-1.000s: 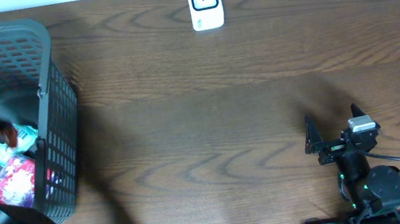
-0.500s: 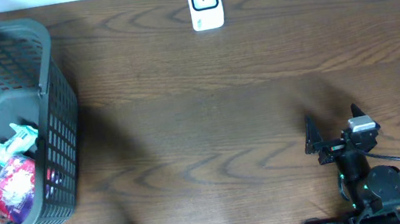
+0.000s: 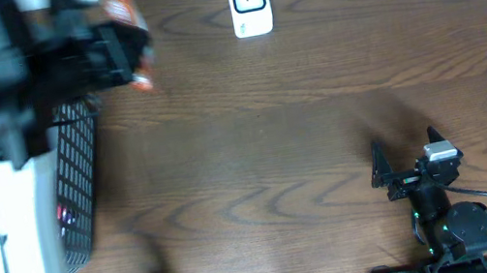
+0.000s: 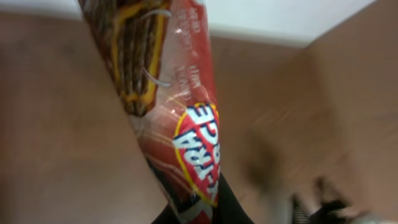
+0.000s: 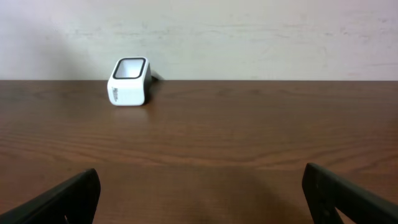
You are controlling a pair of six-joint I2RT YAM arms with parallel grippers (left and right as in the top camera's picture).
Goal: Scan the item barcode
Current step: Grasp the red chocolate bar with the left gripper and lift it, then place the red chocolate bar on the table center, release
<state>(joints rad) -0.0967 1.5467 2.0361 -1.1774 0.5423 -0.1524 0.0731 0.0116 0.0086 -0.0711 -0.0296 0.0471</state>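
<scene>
Far left: the grey basket (image 3: 77, 202) sits under my left arm. My left claw (image 3: 117, 49) is clamped narrow on one end of the red snack packet (image 3: 131, 32), held in the air above the table (image 3: 256, 154), just right of the basket and well left of the barcode scanner (image 3: 249, 3). From the left wrist, the packet (image 4: 180, 112) stands out from the claw (image 4: 199, 210) with only its printed front showing; I cannot see a barcode. Risks: an end pinch on glossy film may slip or let the packet swing and twist, so the code misses the scanner window; crinkled film may glare; a low approach could knock the small scanner (image 5: 129, 81) over. Far right: my right claw (image 3: 409, 157) rests wide open and empty.
</scene>
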